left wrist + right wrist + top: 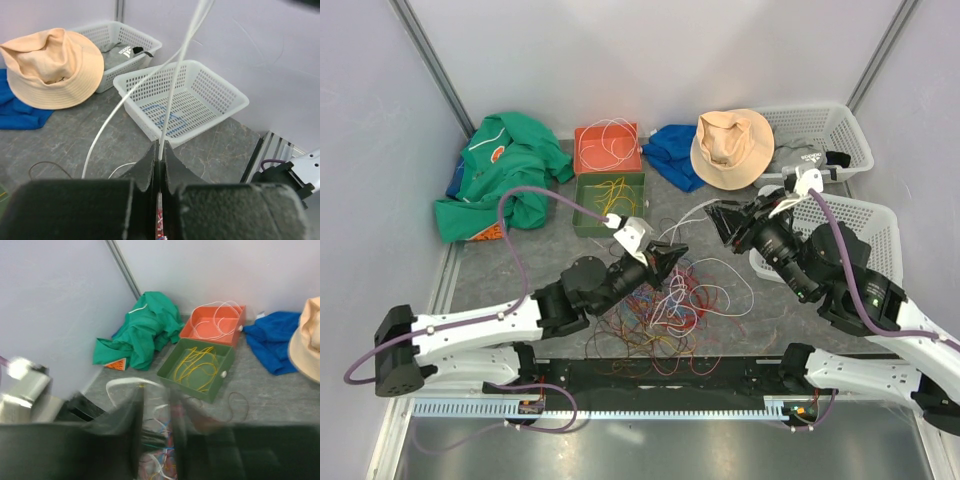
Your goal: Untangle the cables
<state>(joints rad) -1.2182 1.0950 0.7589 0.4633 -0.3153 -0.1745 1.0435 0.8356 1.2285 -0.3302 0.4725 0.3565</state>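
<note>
grey counter [510, 275], white walls [670, 50]. most of the job is left, by my read: the cables [660, 315] lie as a red/orange/purple/white tangle on the counter between the arms. sorted already: blue strand [165, 117] in the white basket [225, 95], yellow strands [612, 195] in the green tray [582, 205], white loop [615, 135] in the orange tray [588, 155]. left fingers [147, 167] pinched tight on a white cable [175, 75] rising off the pile. right fingers [131, 415] blurred, narrow gap, nothing seen in it.
</note>
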